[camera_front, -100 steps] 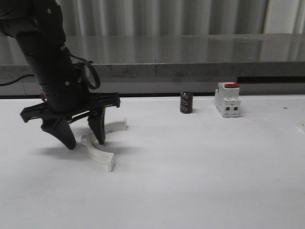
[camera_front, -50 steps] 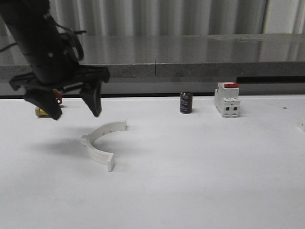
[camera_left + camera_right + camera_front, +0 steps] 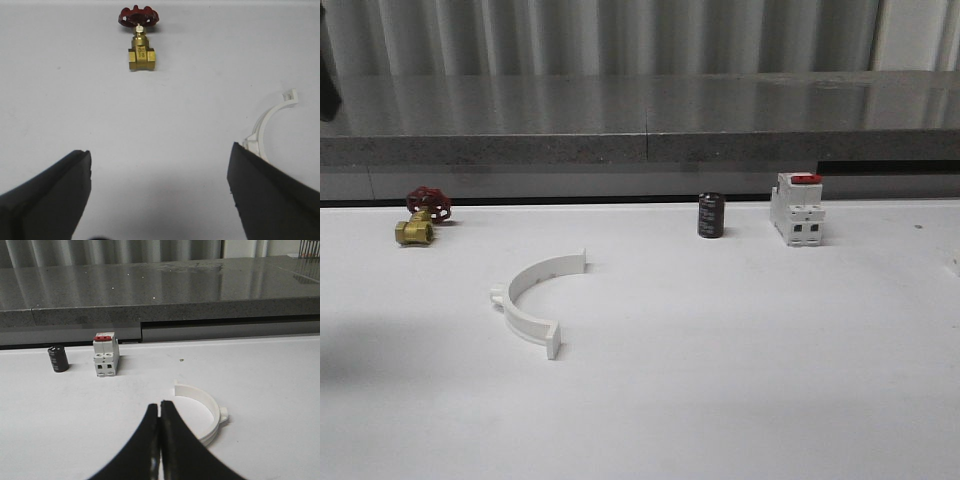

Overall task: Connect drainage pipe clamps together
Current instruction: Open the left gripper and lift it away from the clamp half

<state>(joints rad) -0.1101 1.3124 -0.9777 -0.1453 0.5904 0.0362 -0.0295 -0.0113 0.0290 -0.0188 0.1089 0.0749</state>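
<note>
One drainage pipe clamp (image 3: 528, 320), a white half-ring with flat end tabs, lies on the white table left of centre. In the left wrist view the same clamp (image 3: 263, 125) shows beside one finger of my left gripper (image 3: 159, 152), which hangs open above bare table with nothing between its fingers. The other clamp (image 3: 215, 412) lies on the table in the right wrist view, just beyond and to one side of my right gripper (image 3: 160, 404). That gripper is shut with nothing in it.
A brass valve with a red handwheel (image 3: 420, 215) sits at the back left. A black cylinder (image 3: 711, 215) and a white breaker with a red top (image 3: 797, 210) stand at the back, right of centre. A grey ledge (image 3: 650, 120) runs behind the table.
My left arm has lifted up and to the left, away from the clamp and nearly out of the front view, its gripper still open. The clamp stays on the table.
</note>
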